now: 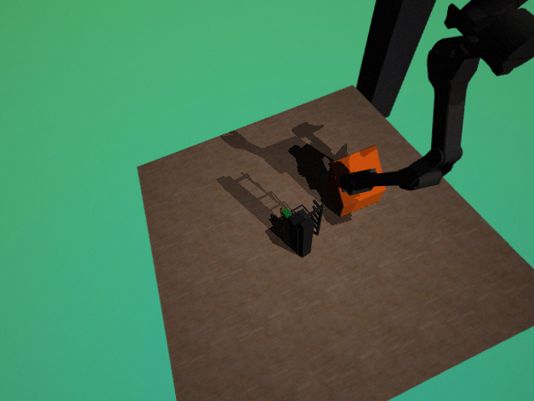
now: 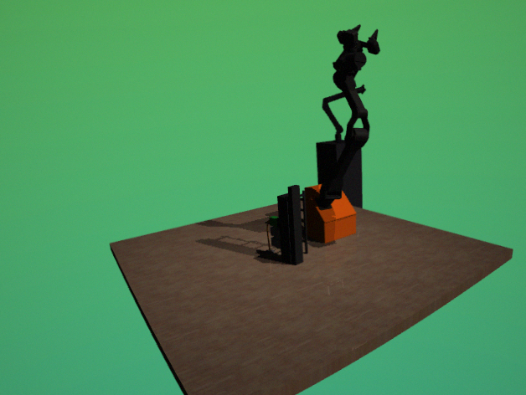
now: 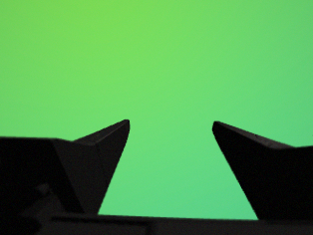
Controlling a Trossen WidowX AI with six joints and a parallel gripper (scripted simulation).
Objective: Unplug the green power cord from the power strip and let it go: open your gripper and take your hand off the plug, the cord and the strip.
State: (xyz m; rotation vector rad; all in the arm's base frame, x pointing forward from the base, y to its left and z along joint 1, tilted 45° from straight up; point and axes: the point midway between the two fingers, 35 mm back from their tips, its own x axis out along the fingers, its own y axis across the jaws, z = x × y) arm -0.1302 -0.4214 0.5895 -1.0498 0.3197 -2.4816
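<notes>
The green plug (image 1: 286, 212) (image 2: 273, 220) sits against the side of a dark upright assembly (image 1: 305, 238) (image 2: 296, 231), near its upper part. The power strip cannot be told apart from the rest of that dark assembly, and whether the plug's prongs are in a socket cannot be made out. A thin cord (image 2: 268, 238) hangs below the plug. My gripper (image 2: 367, 28) (image 3: 170, 124) is open and empty, high above the plug and far to its right in the exterior view. Only background shows between its fingers in the wrist view.
An orange block (image 1: 363, 198) (image 2: 341, 230) stands beside the assembly, with the lower arm in front of it. A thin ladder-like rack (image 1: 318, 222) (image 2: 306, 233) stands between them. A tall dark pillar (image 1: 390, 60) (image 2: 354, 174) rises at the back. All cast shadows on the brown board (image 1: 267, 323) (image 2: 271, 318).
</notes>
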